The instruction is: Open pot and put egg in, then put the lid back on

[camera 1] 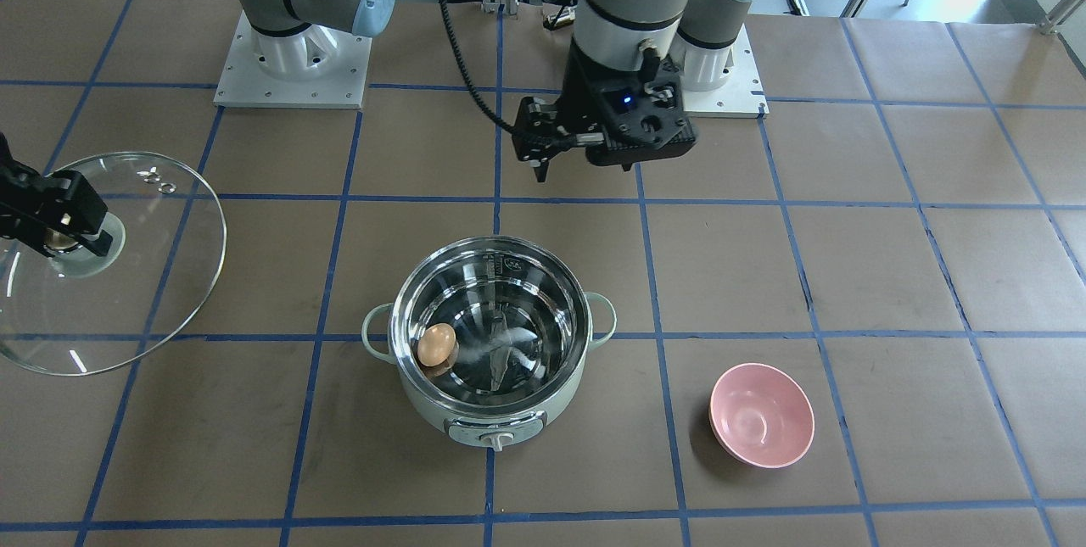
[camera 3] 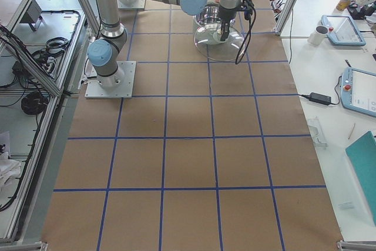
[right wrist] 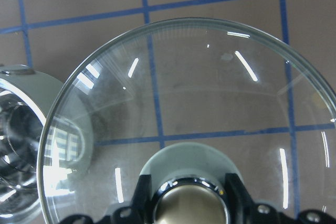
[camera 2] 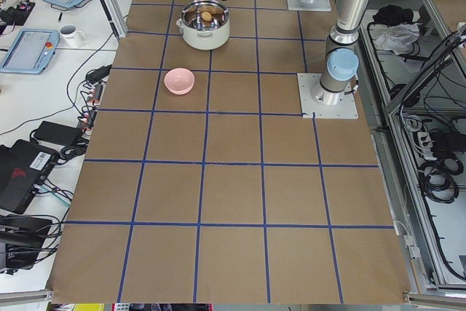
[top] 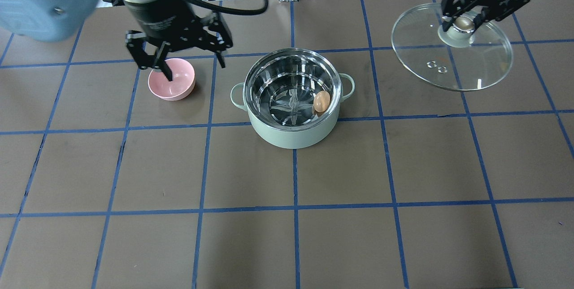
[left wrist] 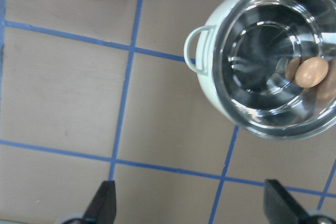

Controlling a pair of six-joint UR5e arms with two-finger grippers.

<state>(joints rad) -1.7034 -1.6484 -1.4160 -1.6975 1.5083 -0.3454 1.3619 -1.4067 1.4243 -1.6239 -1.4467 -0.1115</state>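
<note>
Mint-green and open, the pot (top: pixel 291 134) stands near the middle of the table (top: pixel 251 244), its shiny steel inside bare to the cameras and its control knob turned toward the side away from the robot. The egg (camera 1: pixel 436 344) lies inside on the steel bottom, resting against the wall on the side toward the robot's right arm. Its tan shell is mirrored in the metal beside it.

The lid (top: pixel 466 60) is off the pot and well apart from it, out on the robot's right. The right gripper (top: pixel 463 22) holds it by the round beige knob, with the jaws pinching the knob from both sides. The glass disc hangs tilted. In the right wrist view the pot's rim shows through the glass at the left edge.

The left gripper (left wrist: pixel 190 192) hovers above the table on the robot's side of the pot. Its jaws are spread wide with nothing between them, and the left wrist view looks past both fingers to the table and the open pot. A pink bowl (camera 1: pixel 761 415) sits on the table beside the pot on the robot's left, apart from it, and nothing shows inside it.
</note>
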